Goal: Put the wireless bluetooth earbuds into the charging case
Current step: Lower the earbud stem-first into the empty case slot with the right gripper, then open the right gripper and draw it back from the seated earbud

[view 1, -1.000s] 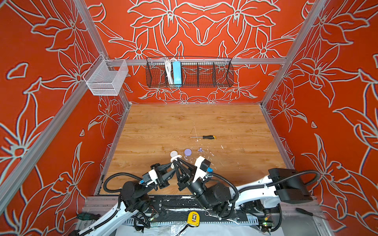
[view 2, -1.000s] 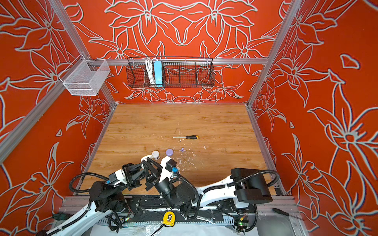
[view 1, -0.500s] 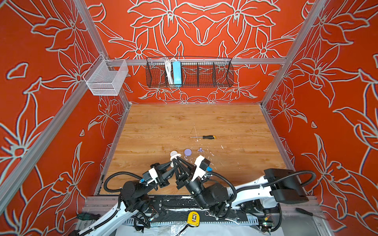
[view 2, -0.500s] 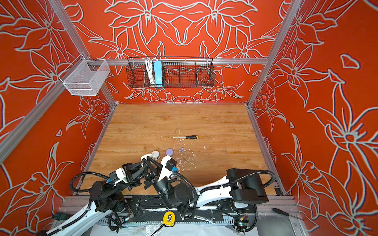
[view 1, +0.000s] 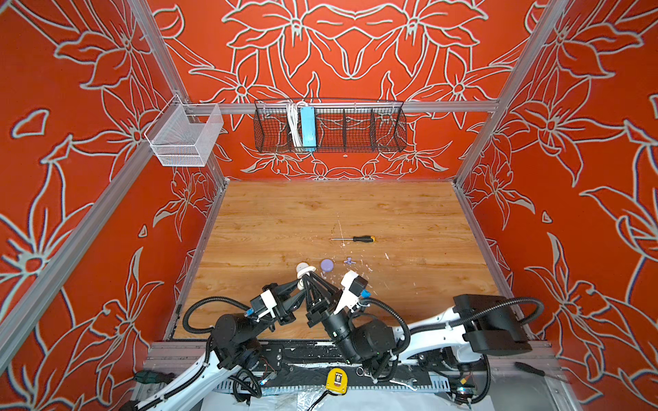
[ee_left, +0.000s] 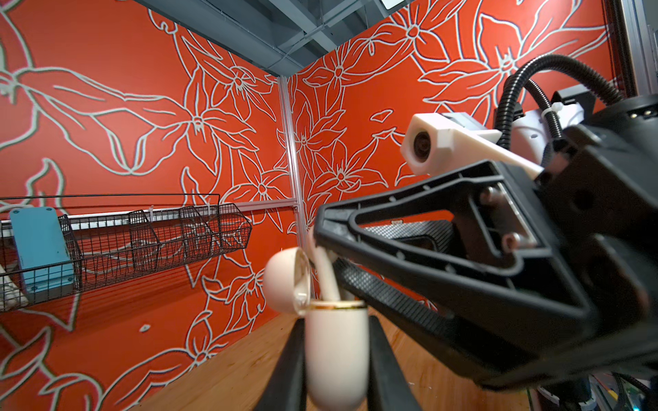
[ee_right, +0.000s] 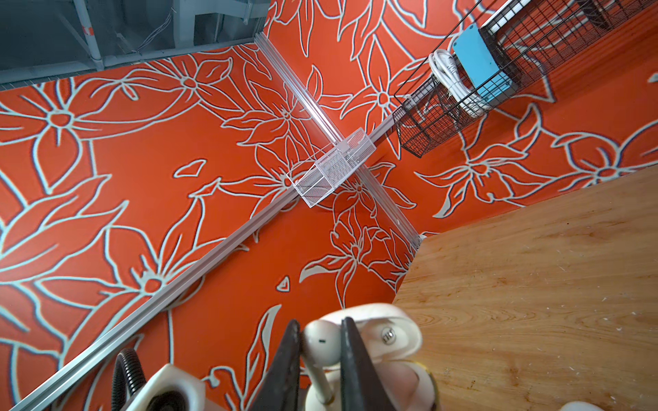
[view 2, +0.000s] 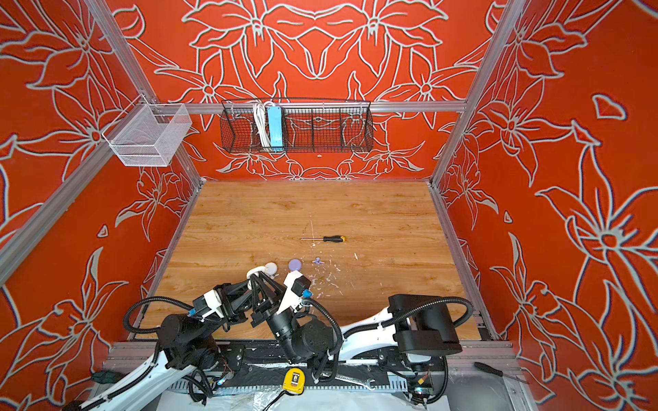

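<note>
A white charging case stands upright with its lid swung open, and my left gripper is shut on its body. My right gripper is shut on the head of a white earbud. The earbud's stem points down into the case's mouth. In both top views the two grippers meet at the case near the front middle of the table. A lilac earbud lies loose on the wood next to a round lilac case.
A screwdriver lies mid-table behind the cases. White flecks dot the wood to the right of the grippers. A black wire basket holding a blue box and a white mesh basket hang on the back and left walls.
My right arm has shifted slightly left, bringing the earbud in over the case. The left gripper and the case have shifted slightly forward and to the right.
</note>
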`<action>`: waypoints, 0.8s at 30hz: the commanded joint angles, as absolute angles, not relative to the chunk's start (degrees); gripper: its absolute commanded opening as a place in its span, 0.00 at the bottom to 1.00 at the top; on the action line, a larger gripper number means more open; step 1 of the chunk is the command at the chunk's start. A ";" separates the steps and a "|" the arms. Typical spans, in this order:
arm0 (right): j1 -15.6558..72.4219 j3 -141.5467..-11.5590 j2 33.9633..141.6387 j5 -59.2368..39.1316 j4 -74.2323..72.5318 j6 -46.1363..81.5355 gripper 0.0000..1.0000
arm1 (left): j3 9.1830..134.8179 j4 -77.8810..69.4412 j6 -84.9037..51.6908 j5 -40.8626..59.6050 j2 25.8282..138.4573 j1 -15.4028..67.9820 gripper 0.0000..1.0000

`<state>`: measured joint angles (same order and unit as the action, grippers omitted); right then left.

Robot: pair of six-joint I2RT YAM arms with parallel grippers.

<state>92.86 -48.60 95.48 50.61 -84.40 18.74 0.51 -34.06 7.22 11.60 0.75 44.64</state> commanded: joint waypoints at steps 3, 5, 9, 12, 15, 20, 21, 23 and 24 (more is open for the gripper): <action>94.32 -48.16 98.09 52.10 -77.85 20.69 0.00 | -2.02 -38.33 6.51 11.11 0.00 44.92 0.00; 94.99 -48.61 98.09 53.51 -76.97 19.34 0.00 | -1.86 -38.02 6.52 10.99 0.00 44.93 0.00; 95.72 -48.65 97.89 54.82 -75.84 17.76 0.00 | -1.58 -37.42 6.57 10.63 0.00 44.94 0.00; 95.90 -47.76 97.16 55.23 -74.36 18.64 0.00 | -1.58 -37.44 6.57 10.65 0.00 44.92 0.00; 95.91 -47.16 96.18 55.37 -71.87 20.13 0.00 | -1.57 -37.44 6.51 10.78 0.00 44.95 0.00; 96.25 -47.14 95.28 55.81 -68.90 21.05 0.00 | -1.50 -37.44 6.59 10.83 0.00 44.99 0.00; 96.41 -47.20 95.19 56.30 -68.53 20.88 0.00 | -1.50 -37.49 6.59 10.76 0.00 44.93 0.00; 96.70 -47.28 94.80 57.01 -67.46 20.57 0.00 | -1.49 -37.53 6.59 10.78 0.00 44.92 0.00; 96.90 -47.37 94.46 57.20 -66.36 20.38 0.00 | -1.49 -37.53 6.59 10.92 0.00 44.92 0.00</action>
